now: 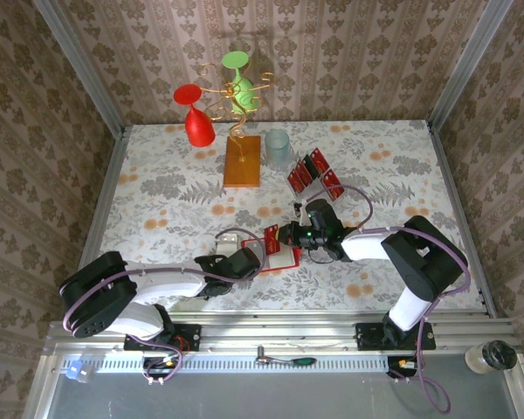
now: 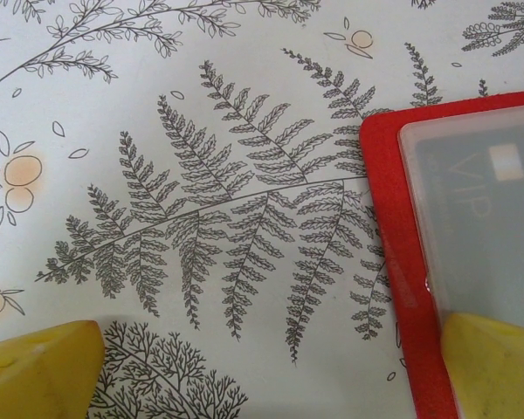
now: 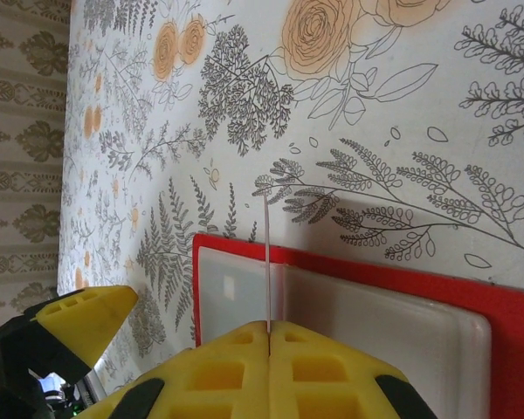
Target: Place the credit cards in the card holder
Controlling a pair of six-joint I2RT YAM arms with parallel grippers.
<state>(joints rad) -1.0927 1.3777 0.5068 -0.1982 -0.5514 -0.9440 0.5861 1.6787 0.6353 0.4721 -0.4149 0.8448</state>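
The table (image 1: 148, 201) is carrying a smooth cloth printed with ferns and orange blossoms. In its far half, right of centre, a clear tiered stand (image 1: 321, 182) is displaying further credit cards (image 1: 300, 175), upright and well apart from the work. The card holder (image 2: 393, 218) is lying open and flat near the middle of the near edge. It has a stiff red border framing a pale, frosted pocket, through which a seated card (image 2: 485, 188) marked VIP is showing. The left gripper (image 1: 250, 260) is standing wide open and gripping nothing. One yellow fingertip (image 2: 493, 367) is appearing to rest on the holder's corner, the other over bare cloth. The right gripper (image 3: 269, 336) is pinching shut on one thin, rigid credit card (image 3: 266, 262), presenting it edge-on directly above the holder's pale inside. Judgement: insertion is under way, with this card not yet in a pocket. The next move is calling for tilting the card flat and sliding its leading edge under the pocket lip, while keeping the holder from skating on the cloth.
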